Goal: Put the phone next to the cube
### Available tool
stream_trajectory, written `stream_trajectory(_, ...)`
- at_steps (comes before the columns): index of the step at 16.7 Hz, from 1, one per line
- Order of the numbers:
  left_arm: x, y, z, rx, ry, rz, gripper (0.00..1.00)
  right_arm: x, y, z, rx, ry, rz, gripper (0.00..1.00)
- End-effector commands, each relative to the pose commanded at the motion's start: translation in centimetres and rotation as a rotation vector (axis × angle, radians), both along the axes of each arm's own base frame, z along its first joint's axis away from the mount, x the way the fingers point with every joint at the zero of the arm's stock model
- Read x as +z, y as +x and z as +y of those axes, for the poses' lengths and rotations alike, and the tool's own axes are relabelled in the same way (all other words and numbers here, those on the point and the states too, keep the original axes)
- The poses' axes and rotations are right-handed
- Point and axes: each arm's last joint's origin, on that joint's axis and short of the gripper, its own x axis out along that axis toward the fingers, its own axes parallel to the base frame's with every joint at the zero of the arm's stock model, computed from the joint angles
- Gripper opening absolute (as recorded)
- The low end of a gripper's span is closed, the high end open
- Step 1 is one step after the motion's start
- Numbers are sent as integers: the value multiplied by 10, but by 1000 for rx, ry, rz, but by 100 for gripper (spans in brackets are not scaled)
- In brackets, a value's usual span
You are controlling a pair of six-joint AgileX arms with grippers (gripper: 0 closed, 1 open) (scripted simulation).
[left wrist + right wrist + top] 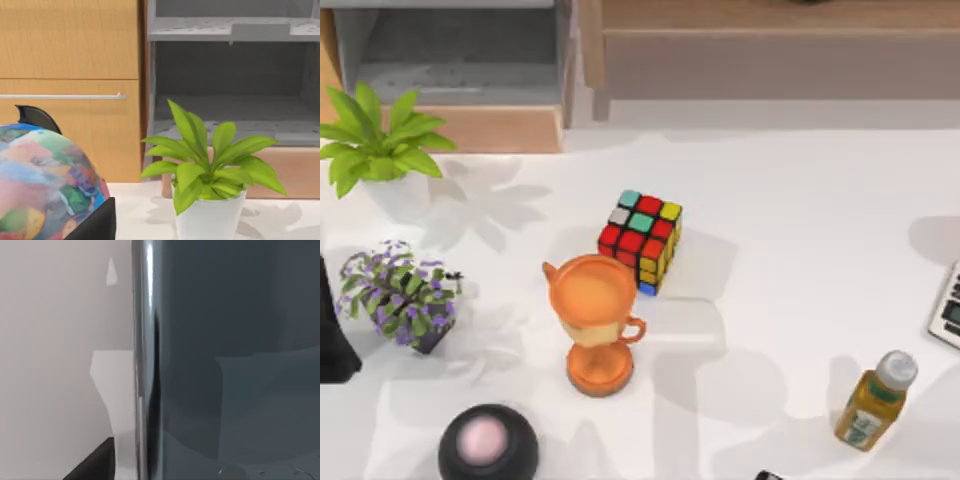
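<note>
The cube [640,240] stands near the middle of the white table, with red, teal, grey and yellow stickers on top and black edges. In the right wrist view the phone [235,340] is very close, its dark grey-blue glass and silvery rim [142,365] lying on the white surface. A dark part of my right gripper [95,465] shows beside the phone's rim. A dark part of my left gripper [97,222] shows low in the left wrist view, holding nothing that I can see. A small dark corner [770,476] pokes in at the table's front edge; I cannot tell what it is.
An orange trophy cup [595,320] stands just in front of the cube. At the left are a green plant [380,150], a purple-flowered plant [400,295] and a colourful globe [45,185]. A black round device [488,445], a juice bottle [875,400] and a laptop corner [948,310] are nearer.
</note>
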Motion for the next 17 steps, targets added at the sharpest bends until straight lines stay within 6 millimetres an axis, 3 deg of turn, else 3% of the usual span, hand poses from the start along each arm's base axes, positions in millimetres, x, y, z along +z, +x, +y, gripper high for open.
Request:
stream_trajectory(3,0,0,0,0,0,0,100,0,0,0,0,0,0,100)
stream_trajectory(16,0,0,0,0,0,0,100,0,0,0,0,0,0,2)
stream_trajectory(17,0,0,0,0,0,0,100,0,0,0,0,0,0,0)
